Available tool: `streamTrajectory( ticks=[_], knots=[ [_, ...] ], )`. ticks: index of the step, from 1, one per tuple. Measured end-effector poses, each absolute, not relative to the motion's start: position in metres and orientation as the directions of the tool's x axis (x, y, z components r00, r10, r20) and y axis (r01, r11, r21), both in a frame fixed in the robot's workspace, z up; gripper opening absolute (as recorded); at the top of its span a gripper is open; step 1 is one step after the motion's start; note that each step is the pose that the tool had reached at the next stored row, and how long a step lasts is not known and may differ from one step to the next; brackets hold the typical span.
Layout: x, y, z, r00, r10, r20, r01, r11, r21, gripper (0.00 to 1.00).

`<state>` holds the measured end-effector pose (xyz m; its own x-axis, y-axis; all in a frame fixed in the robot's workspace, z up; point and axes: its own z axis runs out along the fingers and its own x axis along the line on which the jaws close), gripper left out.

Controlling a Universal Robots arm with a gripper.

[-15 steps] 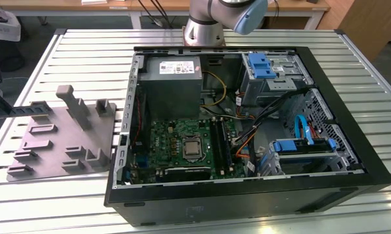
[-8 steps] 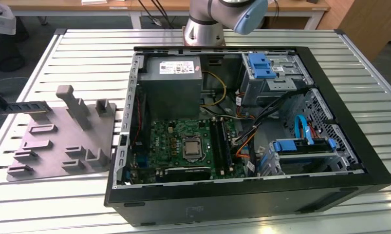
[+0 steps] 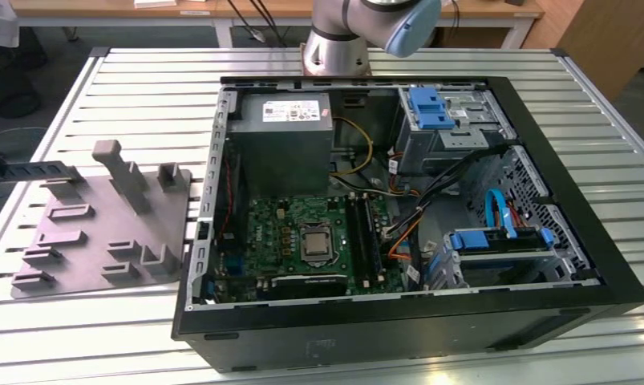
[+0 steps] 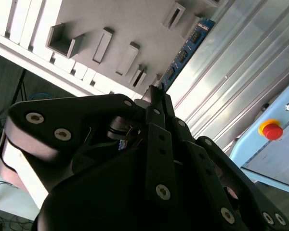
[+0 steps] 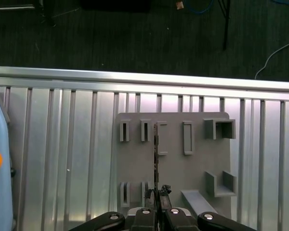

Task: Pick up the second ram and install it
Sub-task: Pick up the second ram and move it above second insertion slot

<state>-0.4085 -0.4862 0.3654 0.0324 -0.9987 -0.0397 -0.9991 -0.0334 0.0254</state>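
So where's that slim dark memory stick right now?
In the first wrist view the slim dark memory stick is seen edge-on, gripped in the end effector, over the grey plastic fixture tray on the ribbed metal table.

No words or numbers can be read; the white sticker (image 3: 296, 111) on the grey power box (image 3: 284, 160) has print too small to tell.

Fixture tray (image 5: 183, 168) is plain matte grey all over. Under it the table (image 5: 62, 144) gleams silver, ribbed in stripes. Above the tray the gripper (image 4: 154, 94) is black, and the second ram (image 4: 185, 50) is blue, dotted with black chips. Off the tray's side there's a pale blue box (image 4: 274, 159) with a red button (image 4: 271, 129).
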Motion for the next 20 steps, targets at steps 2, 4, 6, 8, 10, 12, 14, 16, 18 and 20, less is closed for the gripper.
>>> streamTrajectory(
  ticks=[2,4,6,8,10,12,14,16,18,20],
  knots=[
    [-0.409,-0.486,0.367,0.032,-0.999,-0.040,-0.999,-0.033,0.025,0.14],
    [-0.409,-0.486,0.370,0.032,-0.999,-0.040,-0.999,-0.033,0.025,0.14],
    [-0.409,-0.486,0.372,0.032,-0.999,-0.041,-0.999,-0.033,0.025,0.14],
    [-0.409,-0.486,0.374,0.032,-0.999,-0.041,-0.999,-0.033,0.025,0.14],
    [-0.409,-0.486,0.376,0.032,-0.999,-0.041,-0.999,-0.033,0.025,0.14],
    [-0.409,-0.486,0.378,0.032,-0.999,-0.042,-0.999,-0.033,0.025,0.14],
    [-0.409,-0.486,0.380,0.032,-0.999,-0.042,-0.999,-0.033,0.025,0.14],
    [-0.409,-0.486,0.383,0.032,-0.999,-0.042,-0.999,-0.033,0.025,0.14],
    [-0.409,-0.486,0.385,0.032,-0.999,-0.042,-0.999,-0.033,0.025,0.14],
    [-0.409,-0.486,0.386,0.032,-0.999,-0.043,-0.999,-0.033,0.025,0.14]
  ],
)
